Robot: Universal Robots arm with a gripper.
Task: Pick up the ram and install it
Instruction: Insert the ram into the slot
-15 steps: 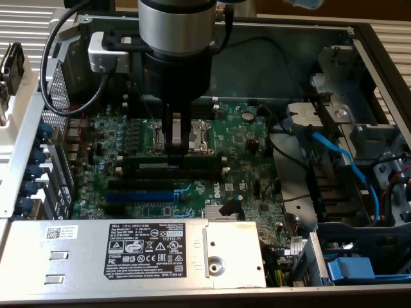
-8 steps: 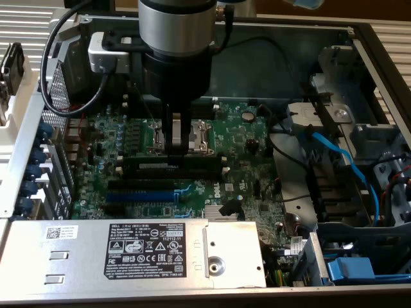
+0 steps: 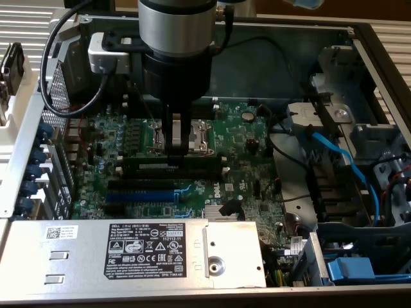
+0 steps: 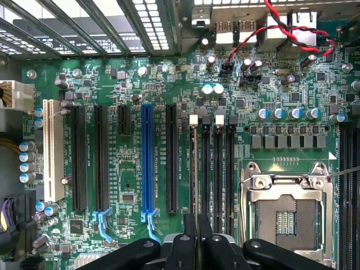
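Long, narrow dark-green ram stick with a pale label (image 3: pixel 192 168): at the centre of the exterior view, standing on edge over the green motherboard (image 3: pixel 239 138). Long axis running from the exterior view's left to its right, in line with the black plastic memory slots (image 4: pixel 217 169) and apparently at or in one of them; depth of seating not discernible.

Directly above the stick's middle: grey-and-black gripper (image 3: pixel 176 146), descending straight down from the upper centre of the frame. Fingers drawn close together, clamped across the stick's thin faces at its upper edge, with roughly equal lengths of board projecting to either side. Seen from the wrist (image 4: pixel 197 239): the two dark fingers nearly touching, only a narrow gap between them, aligned with the memory slots beside the metal processor socket (image 4: pixel 284 216).

Governing relation: stick straight beneath the gripper, long axis parallel to the slots, so that any seating force is judged to act vertically downward.

Further out: long blue expansion slot (image 3: pixel 138 194) below the stick in the exterior view, parallel and just apart. Silver power-supply box with a black label (image 3: pixel 128 247) along the lower left of the frame.
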